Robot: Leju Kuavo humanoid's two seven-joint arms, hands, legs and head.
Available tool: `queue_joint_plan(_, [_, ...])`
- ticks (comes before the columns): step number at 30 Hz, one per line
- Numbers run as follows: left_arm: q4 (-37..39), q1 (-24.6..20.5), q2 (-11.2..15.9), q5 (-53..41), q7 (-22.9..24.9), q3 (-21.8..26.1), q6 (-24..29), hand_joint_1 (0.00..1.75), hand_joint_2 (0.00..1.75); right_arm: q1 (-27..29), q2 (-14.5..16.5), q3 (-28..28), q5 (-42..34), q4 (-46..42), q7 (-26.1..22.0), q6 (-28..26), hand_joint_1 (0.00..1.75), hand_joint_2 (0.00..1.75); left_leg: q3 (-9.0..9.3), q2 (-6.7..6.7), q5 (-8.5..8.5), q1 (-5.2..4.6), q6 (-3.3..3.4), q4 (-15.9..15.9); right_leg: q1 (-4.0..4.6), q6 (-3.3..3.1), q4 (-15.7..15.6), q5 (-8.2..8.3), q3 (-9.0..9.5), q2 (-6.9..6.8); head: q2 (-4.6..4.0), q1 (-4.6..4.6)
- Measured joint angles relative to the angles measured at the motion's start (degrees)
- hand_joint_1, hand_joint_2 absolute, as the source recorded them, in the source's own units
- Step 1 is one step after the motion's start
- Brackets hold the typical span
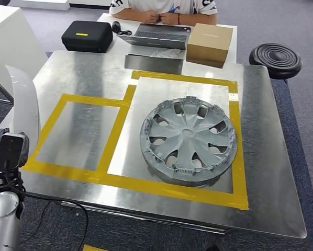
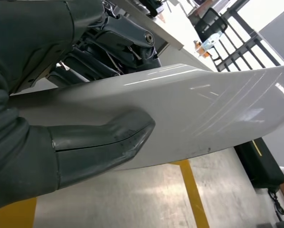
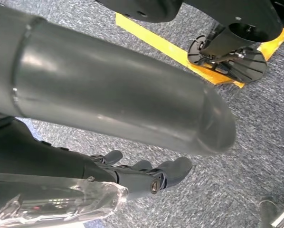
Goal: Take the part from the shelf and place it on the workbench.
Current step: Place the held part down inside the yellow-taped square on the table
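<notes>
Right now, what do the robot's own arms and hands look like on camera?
The left arm is a silver metal cylinder topped by a black boxy wrist unit with black cables looping off it. The left hand has a dark grey ribbed cover, thick grey thumb and darker fingers. The right hand has a smooth grey thumb, dark fingers and a clear plastic cover.

The white part [image 2: 205, 114] runs past the frame edge, and it hides most of the left hand's fingers [image 2: 97, 52]. The person [image 1: 163, 10] at the far side is cut off above the chest.

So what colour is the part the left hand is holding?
White and glossy, the part shows best in the left wrist view, gripped by the left hand.
</notes>
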Motion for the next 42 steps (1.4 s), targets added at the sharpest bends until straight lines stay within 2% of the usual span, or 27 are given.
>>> queue_joint_plan(1, [0.1, -0.1, 0.1, 0.2, 0.0, 0.1, -0.1, 1.45, 1.75, 0.0, 0.0, 0.0, 0.1, 0.0, 0.0, 0.0, 0.0, 0.0, -1.08, 0.04, -1.52, 0.01, -0.26, 2.4, -0.12, -0.33, -0.1, 0.07, 0.02, -0.04, 0.0, -0.11])
queue_joint_plan(3, [0.4, -0.3, 0.2, 0.7, 0.0, 0.2, -0.5, 1.54, 1.75, 0.0, 0.0, 0.0, 0.5, 0.0, 0.0, 0.0, 0.0, 0.0, -4.79, 0.06, -5.42, 0.02, -0.58, 10.5, -0.13, -0.66, -0.1, 0.03, -0.02, -0.11, 0.0, -0.3])
queue_joint_plan(4, [0.6, -0.3, 0.2, 1.0, 0.0, 0.3, -0.8, 1.53, 1.75, 0.0, 0.0, 0.0, 0.6, 0.0, 0.0, 0.0, 0.0, 0.0, -6.53, 0.07, -6.67, 0.02, -0.65, 14.1, -0.11, -0.7, -0.1, 0.01, -0.02, -0.14, 0.0, -0.28])
queue_joint_plan(5, [0.9, -0.3, 0.2, 1.3, 0.0, 0.5, -1.0, 1.53, 1.75, 0.0, 0.0, 0.0, 0.7, 0.0, 0.0, 0.0, 0.0, 0.0, -7.47, 0.07, -6.85, 0.02, -0.64, 15.9, -0.09, -0.72, -0.1, 0.0, -0.02, -0.15, 0.0, -0.3])
queue_joint_plan(6, [1.2, -0.4, 0.3, 1.5, 0.0, 0.6, -1.2, 1.5, 1.75, 0.0, 0.0, 0.0, 0.7, 0.0, 0.0, 0.0, 0.0, 0.0, -7.29, 0.07, -5.83, 0.03, -0.57, 15.3, -0.09, -0.72, -0.1, -0.01, 0.02, -0.13, 0.0, -0.3])
queue_joint_plan(7, [1.4, -0.4, 0.3, 1.7, 0.0, 0.8, -1.3, 1.45, 1.75, 0.0, 0.0, 0.0, 0.7, 0.0, 0.0, 0.0, 0.0, 0.0, -6.06, 0.07, -3.97, 0.03, -0.47, 12.7, -0.1, -0.7, -0.1, -0.02, 0.08, -0.11, 0.0, -0.3])
queue_joint_plan(9, [2.1, -1.0, 0.8, 2.1, 0.3, 1.3, -1.9, 1.42, 1.75, 0.0, 0.0, 0.1, 0.7, 0.0, 0.0, 0.1, 0.0, 0.0, -2.14, 0.12, -0.12, 0.02, -0.22, 4.4, 0.05, -0.44, 0.1, -0.12, 0.14, -0.05, 0.0, -0.31])
queue_joint_plan(10, [2.8, -1.6, 1.2, 2.3, 0.4, 1.6, -2.4, 1.42, 1.75, 0.0, 0.0, 0.2, 0.7, 0.0, 0.0, 0.1, 0.0, 0.0, -0.76, 0.11, 0.87, -0.01, -0.04, 1.3, 0.18, -0.19, 0.1, -0.15, 0.06, -0.03, 0.0, -0.26])
queue_joint_plan(11, [3.8, -2.3, 1.7, 2.4, 0.6, 1.8, -2.9, 1.41, 1.75, 0.0, 0.0, 0.2, 0.8, 0.0, 0.0, 0.2, 0.0, 0.0, -0.01, 0.1, 1.23, -0.06, 0.16, -0.5, 0.32, 0.09, 0.1, -0.16, -0.05, -0.02, 0.0, -0.24])
queue_joint_plan(15, [9.3, -4.8, 4.1, 2.4, 0.1, 3.3, -4.3, 1.4, 1.75, 0.0, 0.0, 0.4, 0.8, 0.0, 0.0, 0.5, 0.0, 0.0, 0.06, 0.05, 1.35, 0.03, 1.39, -1.2, 0.25, 1.22, 0.9, -0.85, -0.73, -0.08, 0.0, -0.08])
queue_joint_plan(16, [10.6, -5.5, 4.6, 2.2, -0.2, 3.6, -4.5, 1.38, 1.75, -0.1, -0.1, 0.4, 0.8, 0.0, 0.0, 0.5, 0.0, 0.0, 0.1, 0.06, 1.44, 0.15, 1.69, -1.3, 0.2, 1.52, 3.1, -2.13, -1.8, -0.13, 0.0, 0.07])
queue_joint_plan(19, [13.5, -6.6, 5.5, 2.1, -0.5, 4.3, -4.7, 1.38, 1.75, -0.1, -0.1, 0.5, 0.9, 0.0, 0.0, 0.6, 0.0, 0.0, 0.12, 0.15, 1.36, 0.15, 2.09, -1.3, 0.06, 2.06, 14.5, -7.21, -7.3, -0.26, 0.0, 0.39])
queue_joint_plan(20, [14.2, -6.8, 5.7, 2.0, -0.6, 4.4, -4.8, 1.4, 1.75, 0.0, -0.1, 0.6, 0.9, 0.0, 0.0, 0.6, 0.0, 0.0, 0.15, 0.16, 1.32, 0.13, 2.11, -1.3, 0.06, 2.09, 16.5, -7.58, -8.38, -0.27, 0.0, 0.39])
queue_joint_plan(21, [15.0, -6.9, 5.9, 2.0, -0.8, 4.5, -4.8, 1.42, 1.75, 0.0, -0.1, 0.7, 0.9, 0.0, 0.0, 0.6, 0.0, 0.0, 0.22, 0.14, 1.28, 0.12, 2.1, -1.3, 0.07, 2.05, 16.3, -6.76, -8.35, -0.27, 0.0, 0.4])
queue_joint_plan(22, [15.8, -7.1, 6.2, 2.0, -1.0, 4.6, -4.9, 1.45, 1.75, 0.0, -0.1, 0.8, 0.9, 0.0, 0.0, 0.6, 0.0, 0.0, 0.33, 0.11, 1.22, 0.12, 2.05, -1.3, 0.07, 1.94, 13.7, -4.99, -7.2, -0.27, 0.0, 0.39])
queue_joint_plan(23, [16.6, -7.4, 6.4, 2.0, -1.4, 4.7, -4.9, 1.47, 1.75, 0.0, -0.1, 0.8, 0.9, 0.0, 0.0, 0.7, 0.0, 0.0, 0.48, 0.08, 1.13, 0.13, 1.92, -1.2, 0.07, 1.79, 9.5, -2.73, -5.17, -0.27, 0.0, 0.4])
queue_joint_plan(25, [18.0, -8.1, 7.1, 1.8, -2.2, 5.3, -4.9, 1.51, 1.75, -0.2, -0.1, 0.9, 0.9, 0.0, 0.0, 0.7, 0.0, 0.0, 0.57, 0.06, 0.96, -0.02, 1.48, -1.1, 0.14, 1.41, 2.3, -0.21, -1.44, -0.21, 0.0, 0.36])
queue_joint_plan(26, [18.6, -8.5, 7.4, 1.7, -2.6, 5.6, -4.9, 1.51, 1.75, -0.2, -0.2, 0.9, 0.9, 0.0, 0.0, 0.7, 0.0, 0.0, 0.52, 0.04, 0.97, -0.1, 1.21, -1.1, 0.2, 1.21, 0.6, 0.11, -0.54, -0.16, 0.0, 0.33])
queue_joint_plan(30, [20.2, -9.6, 8.4, 1.3, -3.6, 6.2, -4.9, 1.54, 1.75, -0.2, -0.2, 1.1, 1.1, 0.0, 0.0, 0.7, 0.0, 0.0, 0.2, 0.07, 0.61, 0.03, 0.1, -0.8, 0.18, 0.0, 0.1, 0.26, -0.44, -0.08, 0.0, 0.23])
queue_joint_plan(32, [20.7, -10.1, 8.7, 1.1, -4.0, 6.3, -4.9, 1.54, 1.75, -0.3, -0.3, 1.3, 1.4, 0.0, 0.0, 0.7, 0.0, 0.0, -1.91, 0.14, -2.21, 0.11, -0.43, 3.9, -0.02, -0.54, -0.2, 0.4, -0.35, -0.11, 0.0, 0.05])
queue_joint_plan(34, [21.2, -10.4, 8.7, 0.9, -4.1, 6.3, -5.0, 1.53, 1.75, -0.3, -0.3, 1.4, 1.7, 0.0, -0.1, 0.8, 0.0, 0.0, -5.76, 0.14, -5.84, 0.13, -0.76, 12.1, -0.02, -0.7, -0.2, 0.36, -0.35, -0.16, 0.0, -0.08])
queue_joint_plan(35, [21.4, -10.5, 8.7, 0.9, -4.2, 6.3, -5.0, 1.54, 1.75, -0.3, -0.3, 1.4, 1.7, 0.0, -0.1, 0.8, 0.0, 0.0, -7.16, 0.14, -6.56, 0.17, -0.85, 15.0, -0.03, -0.72, -0.2, 0.35, -0.33, -0.17, 0.0, -0.07])
queue_joint_plan(36, [21.6, -10.5, 8.7, 0.8, -4.2, 6.3, -5.1, 1.54, 1.75, -0.3, -0.3, 1.4, 1.7, 0.0, -0.1, 0.8, 0.0, 0.0, -7.65, 0.14, -6.14, 0.21, -0.89, 15.8, -0.05, -0.71, -0.2, 0.34, -0.3, -0.16, 0.0, -0.08])
queue_joint_plan(37, [21.7, -10.5, 8.6, 0.8, -4.3, 6.3, -5.1, 1.54, 1.75, -0.3, -0.3, 1.4, 1.7, 0.0, -0.1, 0.8, 0.0, 0.0, -6.98, 0.15, -4.61, 0.27, -0.9, 14.2, -0.1, -0.69, -0.2, 0.33, -0.24, -0.15, 0.0, -0.08])
queue_joint_plan(39, [21.9, -10.6, 8.6, 0.7, -4.4, 6.3, -5.0, 1.56, 1.75, -0.3, -0.3, 1.4, 1.7, 0.0, -0.1, 0.8, 0.0, 0.0, -3.38, 0.21, -0.44, 0.4, -1.0, 6.4, -0.1, -0.43, -0.1, 0.24, -0.1, -0.08, 0.0, -0.12])
queue_joint_plan(40, [21.9, -10.8, 8.5, 0.6, -4.5, 6.3, -5.0, 1.57, 1.75, -0.3, -0.3, 1.4, 1.7, 0.0, -0.1, 0.8, 0.0, 0.0, -1.67, 0.16, 0.84, 0.42, -0.91, 2.7, 0.0, -0.2, 0.0, 0.16, -0.16, -0.03, 0.0, -0.18])
queue_joint_plan(42, [22.1, -10.9, 8.4, 0.5, -4.8, 6.2, -5.0, 1.61, 1.75, -0.3, -0.4, 1.4, 1.7, 0.0, 0.0, 0.8, 0.0, 0.0, -0.27, 0.06, 1.42, 0.32, -0.45, -0.7, 0.24, 0.38, 0.1, 0.17, -0.4, 0.05, 0.0, -0.25])
